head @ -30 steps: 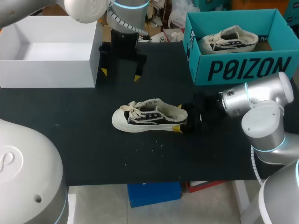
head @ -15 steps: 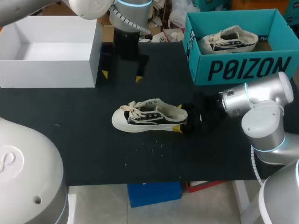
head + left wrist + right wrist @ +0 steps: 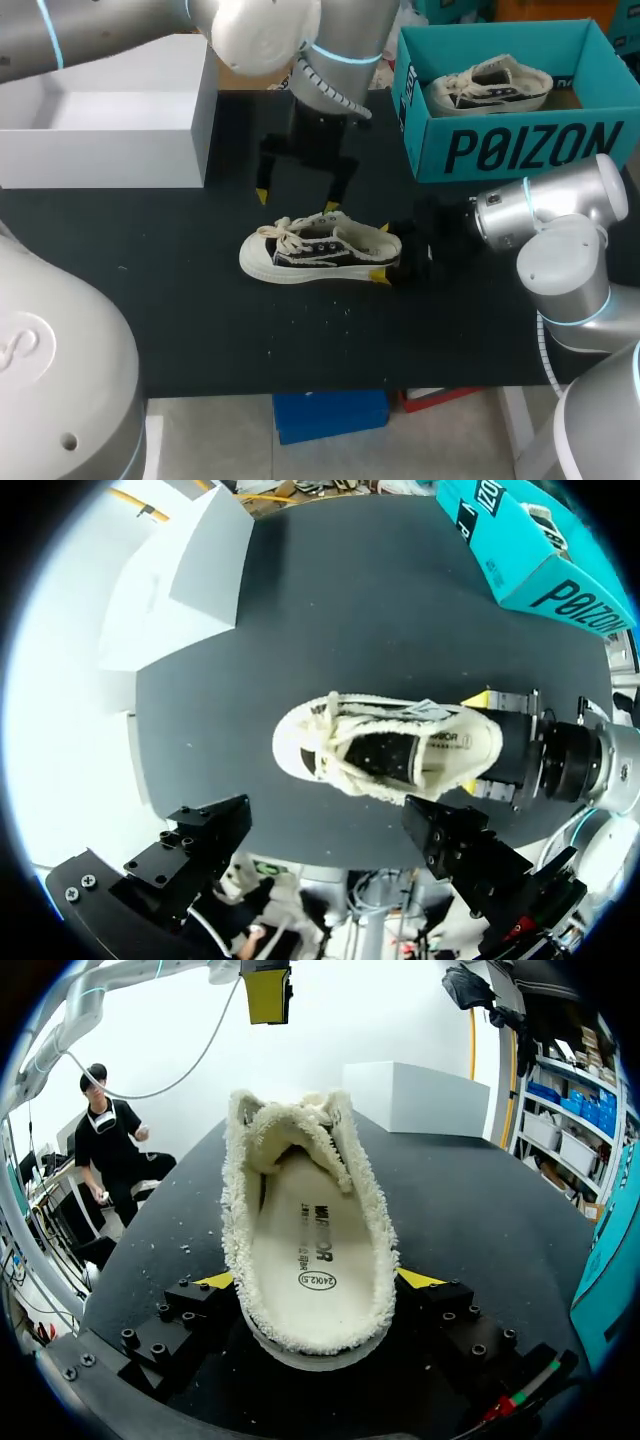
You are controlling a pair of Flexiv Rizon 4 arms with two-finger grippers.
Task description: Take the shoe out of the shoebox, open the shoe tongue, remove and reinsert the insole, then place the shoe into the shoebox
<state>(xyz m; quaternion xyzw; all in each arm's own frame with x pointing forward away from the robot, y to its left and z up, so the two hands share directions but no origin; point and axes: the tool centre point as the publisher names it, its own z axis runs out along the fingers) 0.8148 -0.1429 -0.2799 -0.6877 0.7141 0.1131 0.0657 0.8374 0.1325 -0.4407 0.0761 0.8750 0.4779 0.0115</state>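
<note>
A: On the dark table (image 3: 200,330), head view: where was the shoe (image 3: 320,248)?
B: Mid-table on its sole, toe toward the left. It sat outside the teal shoebox (image 3: 500,150), which held a second shoe (image 3: 490,85). The right arm lay low, coming in from the right, and the right gripper (image 3: 381,252) was clamped on the heel, one yellow tip on each side. The left arm reached over from the left. The left gripper (image 3: 297,200) pointed down just beyond the shoe, fingers spread, touching nothing.
A: Left wrist view?
B: The shoe showed from above, ahead of the spread fingers, with the right gripper at its heel.
A: Right wrist view?
B: The heel was pinched between both yellow tips, with the insole lying inside. One yellow tip of the left gripper hung above the far end.
</note>
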